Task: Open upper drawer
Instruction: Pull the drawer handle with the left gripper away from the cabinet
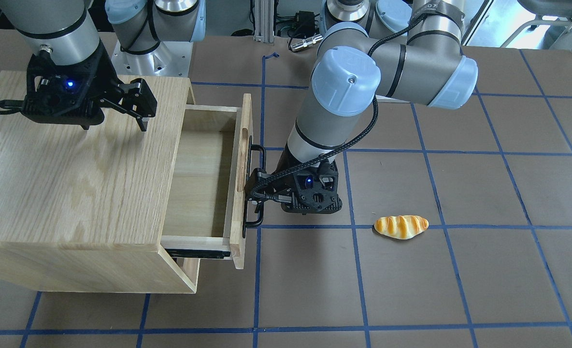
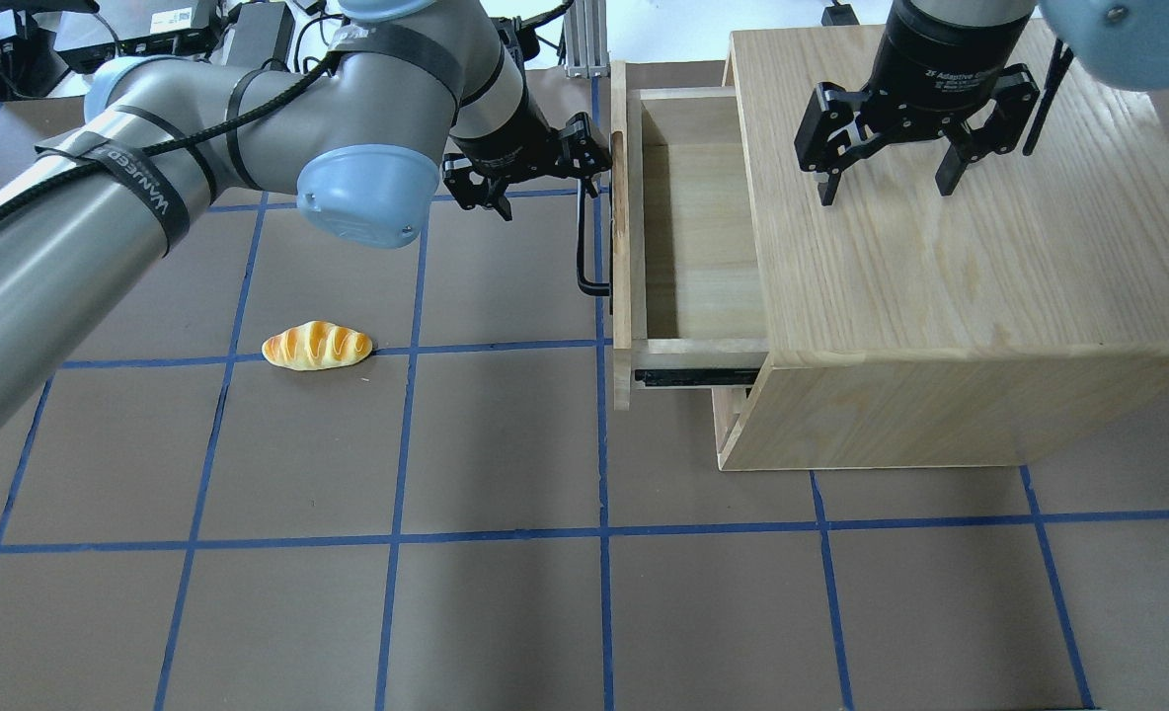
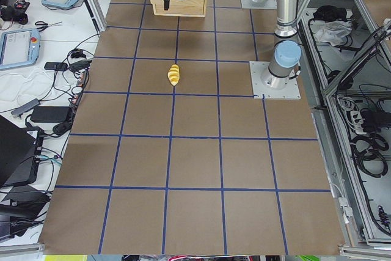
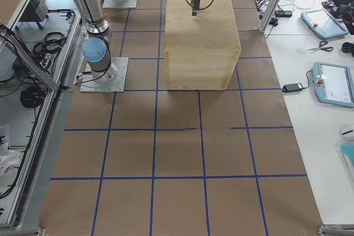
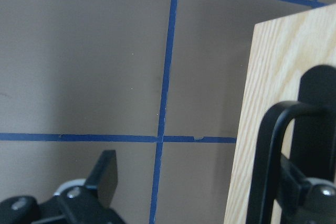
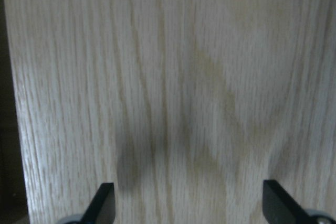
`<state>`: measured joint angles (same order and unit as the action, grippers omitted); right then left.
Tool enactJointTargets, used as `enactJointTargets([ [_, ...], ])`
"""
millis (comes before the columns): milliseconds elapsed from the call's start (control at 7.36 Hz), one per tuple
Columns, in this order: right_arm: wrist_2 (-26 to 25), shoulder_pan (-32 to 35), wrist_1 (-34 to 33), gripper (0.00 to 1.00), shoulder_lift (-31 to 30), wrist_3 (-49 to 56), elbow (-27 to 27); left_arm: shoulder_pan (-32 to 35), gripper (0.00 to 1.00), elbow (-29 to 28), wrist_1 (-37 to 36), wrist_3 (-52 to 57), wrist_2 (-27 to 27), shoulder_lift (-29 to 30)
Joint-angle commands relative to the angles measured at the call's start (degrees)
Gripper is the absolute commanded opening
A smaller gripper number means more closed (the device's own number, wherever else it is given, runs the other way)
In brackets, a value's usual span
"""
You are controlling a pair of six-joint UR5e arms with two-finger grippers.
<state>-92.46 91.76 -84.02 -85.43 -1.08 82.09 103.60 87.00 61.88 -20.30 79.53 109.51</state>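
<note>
Drawer, upper (image 2: 693, 227): light oak box, topmost in a light oak cabinet (image 2: 940, 296). It stands drawn well out of the cabinet's front, its interior bare and a black slide rail (image 2: 693, 376) exposed along its side. Judged only partly open.

Handle: long black metal bar (image 2: 584, 237) on the drawer front, on the face turned away from the cabinet. Judged the proper hold. It is rigid, thin, smooth metal, so a loose hook could slide along it. A pull square to the cabinet front would suit the rails. The drawer is judged light, rigid and free-running. The cabinet itself might shift under a hard tug.

Left gripper (image 2: 540, 175): just off the cabinet's front, spread wide, with the bar between its fingers (image 5: 307, 203) and close against one of them. It is not clamped.

Right gripper (image 2: 889, 180): above the cabinet's top, spread wide, holding nothing. Whether its tips touch the wood cannot be told.

Surface: brown table (image 2: 506, 612), flat and matt, gridded with blue tape. A glazed golden bread roll (image 2: 318, 346) lies well apart from the cabinet, on the drawer's side.

Room: aluminium framing, cables and grey control pendants (image 4: 333, 84) on benches well apart from the cabinet.
</note>
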Motion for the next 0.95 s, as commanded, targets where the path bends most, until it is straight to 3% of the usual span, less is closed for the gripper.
enactJointTargets([
  [0, 0.0, 0.0, 0.0, 1.0, 0.0, -0.06, 0.09, -1.2, 1.0, -0.17, 0.43, 0.35, 0.1, -0.09],
  [815, 0.0, -0.09, 0.0, 1.0, 0.0, -0.06, 0.0, -1.74, 1.0, -0.43, 0.7, 0.79, 0.01, -0.35],
])
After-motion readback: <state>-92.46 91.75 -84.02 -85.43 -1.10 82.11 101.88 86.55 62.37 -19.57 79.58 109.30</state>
